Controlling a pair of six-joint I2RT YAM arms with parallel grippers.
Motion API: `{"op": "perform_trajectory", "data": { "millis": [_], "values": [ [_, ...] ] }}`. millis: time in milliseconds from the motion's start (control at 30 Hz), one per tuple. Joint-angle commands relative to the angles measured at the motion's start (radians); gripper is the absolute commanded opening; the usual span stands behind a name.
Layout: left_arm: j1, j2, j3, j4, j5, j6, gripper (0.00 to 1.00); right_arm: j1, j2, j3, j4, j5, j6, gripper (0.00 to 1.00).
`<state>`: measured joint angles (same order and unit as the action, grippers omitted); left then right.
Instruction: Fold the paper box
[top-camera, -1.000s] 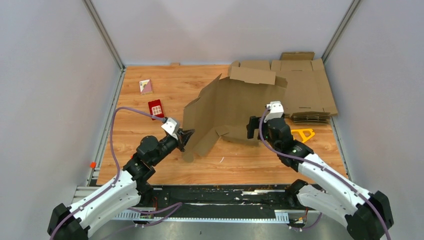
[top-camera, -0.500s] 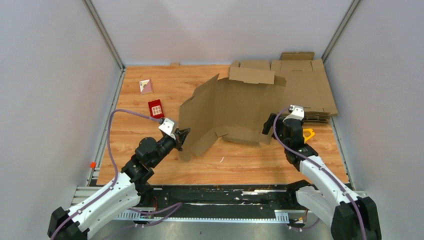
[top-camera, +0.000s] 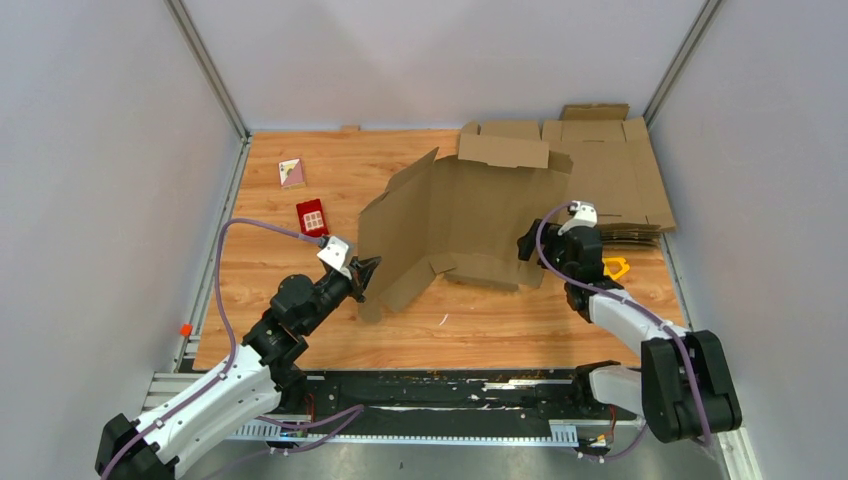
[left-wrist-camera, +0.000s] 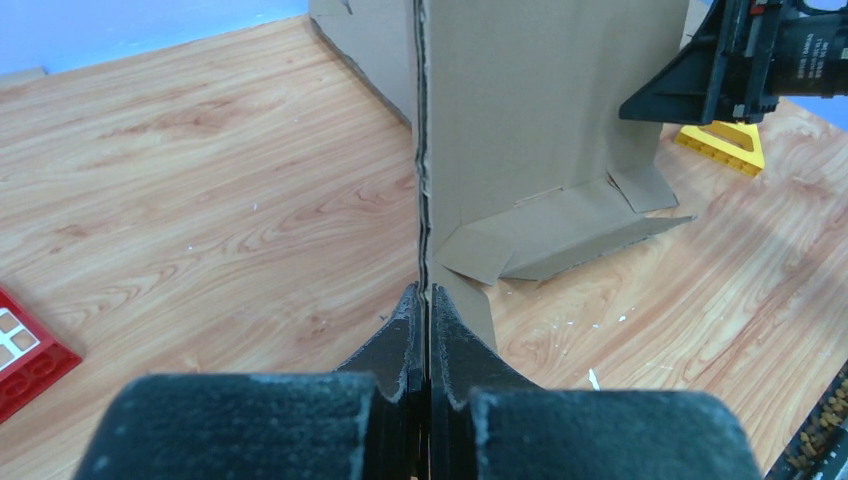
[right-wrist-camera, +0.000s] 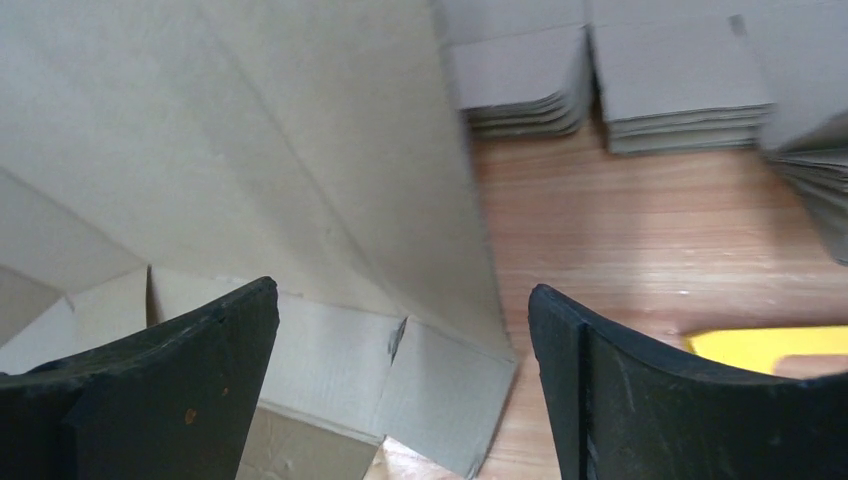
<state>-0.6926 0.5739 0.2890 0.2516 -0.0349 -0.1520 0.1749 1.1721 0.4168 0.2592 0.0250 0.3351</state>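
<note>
Two walls of the box (top-camera: 470, 215) are standing up mid-table. Left gripper (left-wrist-camera: 422, 300) is pinching the left wall's edge; right gripper (right-wrist-camera: 403, 300) is gaping wide, seemingly astride the right edge, likely needing to close next.

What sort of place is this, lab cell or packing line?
Probably a lab robot cell: plain grey enclosure walls, a wood-grain tabletop, and a pile of flat cardboard sheets at the far right as stock. The left gripper pinches the paper box.
</note>
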Motion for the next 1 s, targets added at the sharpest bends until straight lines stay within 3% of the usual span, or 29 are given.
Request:
{"op": "perform_trajectory", "data": {
  "millis": [0, 433, 633, 833, 967],
  "values": [
    [-0.003, 0.001, -0.005, 0.012, 0.014, 0.023, 0.00, -0.002, 0.041, 0.027, 0.101, -0.183, -0.031, 0.89],
    [-0.004, -0.027, -0.023, 0.026, -0.006, 0.023, 0.00, 0.107, -0.063, -0.031, 0.079, -0.287, -0.069, 0.70],
    [-0.003, -0.052, -0.038, 0.036, -0.017, 0.025, 0.00, 0.235, -0.078, -0.014, 0.031, -0.193, -0.137, 0.69],
    [-0.003, -0.058, -0.048, 0.039, -0.008, 0.024, 0.00, 0.248, -0.006, -0.003, 0.044, -0.171, -0.130, 0.70],
    [-0.002, -0.061, -0.058, 0.047, 0.003, 0.019, 0.00, 0.249, 0.024, 0.007, 0.043, -0.163, -0.121, 0.80]
  ]
}}
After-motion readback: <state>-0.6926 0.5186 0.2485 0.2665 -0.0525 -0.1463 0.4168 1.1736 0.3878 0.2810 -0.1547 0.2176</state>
